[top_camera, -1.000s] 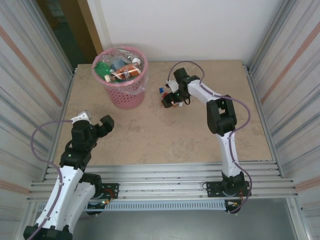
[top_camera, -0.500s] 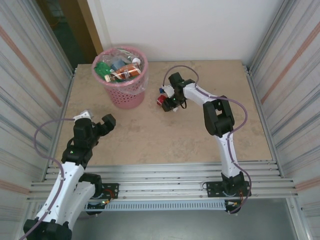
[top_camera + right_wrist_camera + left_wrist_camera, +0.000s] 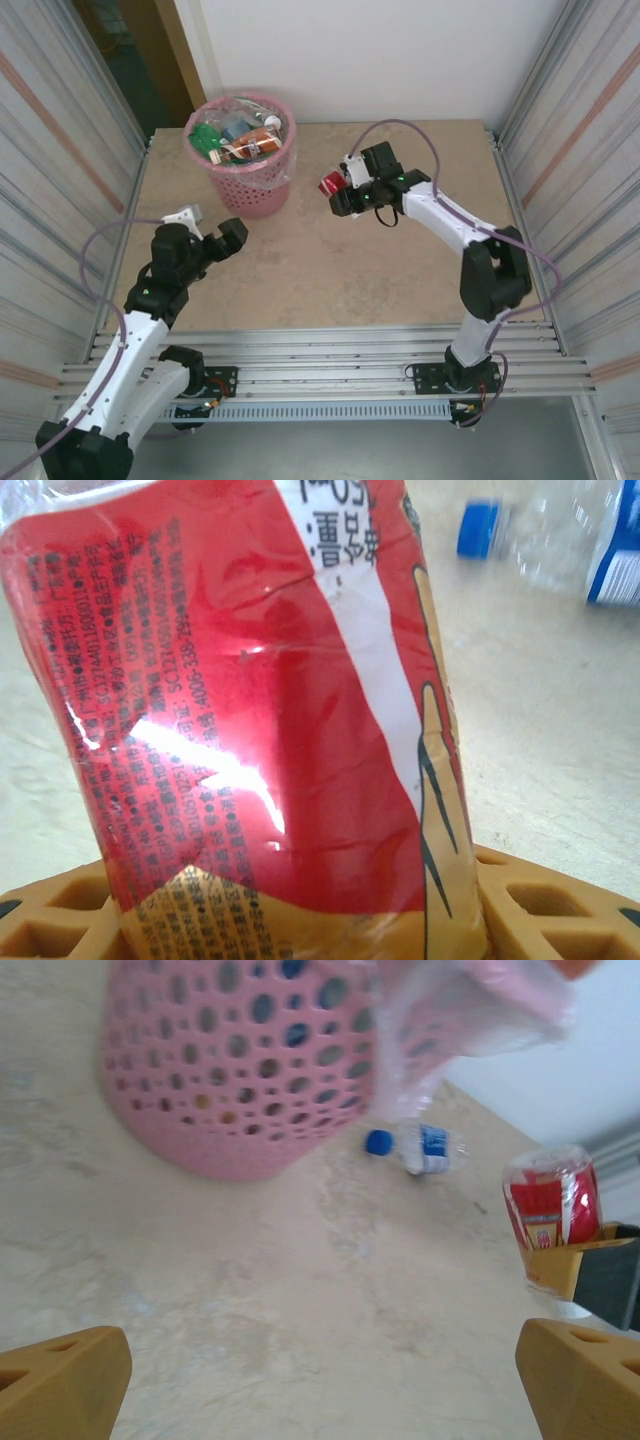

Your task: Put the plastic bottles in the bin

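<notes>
R gripper (image 3: pixel 345 197) is clamped on a crushed red-label bottle (image 3: pixel 332 183), held clear of the table (image 3: pixel 330 270) and off to the right of the pink lattice bin (image 3: pixel 262 190). In the R wrist view the grip is taken low on the body, w/ most of the bottle sticking out past the pads. Risk: thin crumpled plastic may be twisted or slipped out of the jaws during the carry. Bin is heaped near the rim, so a bottle dropped on the pile could be bounced or rolled back out. The loose liner bag (image 3: pixel 470 1010) hanging over the rim could be snagged, and the light bin could be tipped if clipped by an arm. L gripper (image 3: pixel 210 226) is spread wide, nothing held, pointed at the bin from the near-left; a clash is possible if both arms are sent to the rim. Bin contents: crushed bottles (image 3: pixel 240 135), green, clear and orange-brown, labels showing. A clear blue-cap bottle (image 3: pixel 420 1148) is seen lying on the table just beside the bin base.
</notes>
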{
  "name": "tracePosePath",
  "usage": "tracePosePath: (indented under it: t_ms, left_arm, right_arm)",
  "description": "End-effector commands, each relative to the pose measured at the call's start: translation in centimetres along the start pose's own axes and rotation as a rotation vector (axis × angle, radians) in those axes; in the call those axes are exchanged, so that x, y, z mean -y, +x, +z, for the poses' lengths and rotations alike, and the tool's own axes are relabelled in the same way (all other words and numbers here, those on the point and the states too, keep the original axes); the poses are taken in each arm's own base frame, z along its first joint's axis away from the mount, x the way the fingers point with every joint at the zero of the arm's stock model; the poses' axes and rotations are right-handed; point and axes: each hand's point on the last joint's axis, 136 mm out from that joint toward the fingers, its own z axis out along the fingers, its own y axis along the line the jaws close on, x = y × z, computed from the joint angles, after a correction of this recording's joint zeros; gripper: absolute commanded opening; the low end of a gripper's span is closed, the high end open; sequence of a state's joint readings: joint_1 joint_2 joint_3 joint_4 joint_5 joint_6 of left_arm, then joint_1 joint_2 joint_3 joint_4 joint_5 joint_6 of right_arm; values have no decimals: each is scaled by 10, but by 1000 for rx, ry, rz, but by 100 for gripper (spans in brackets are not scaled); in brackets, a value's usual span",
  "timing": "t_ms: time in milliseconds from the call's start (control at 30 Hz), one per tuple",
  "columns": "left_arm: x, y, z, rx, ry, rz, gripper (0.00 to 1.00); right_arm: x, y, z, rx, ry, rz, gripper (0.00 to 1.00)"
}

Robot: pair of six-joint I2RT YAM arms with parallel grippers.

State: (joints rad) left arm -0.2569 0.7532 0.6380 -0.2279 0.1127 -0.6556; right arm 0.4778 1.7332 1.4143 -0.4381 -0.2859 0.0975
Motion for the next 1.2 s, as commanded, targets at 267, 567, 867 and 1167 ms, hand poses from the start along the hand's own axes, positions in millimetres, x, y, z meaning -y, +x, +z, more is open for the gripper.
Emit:
tracePosePath:
  t_ms: [267,567,867,1167]
  left_arm:
    - [140,-12,12,-67,425,99,99]
    - [231,-6,5,-95,708,214,99]
    - [252,-16,5,-40,765,229,99]
    - [246,-32,-14,87,762,262,99]
  right_arm:
    - [-88,-39,-101,347,-260,-109,38]
    - [-130,-44,-130,430,-376,-219,40]
    - [-146,-45,-124,417,-399,-250,40]
    - [-131,-53,-112,422,-308,-200,40]
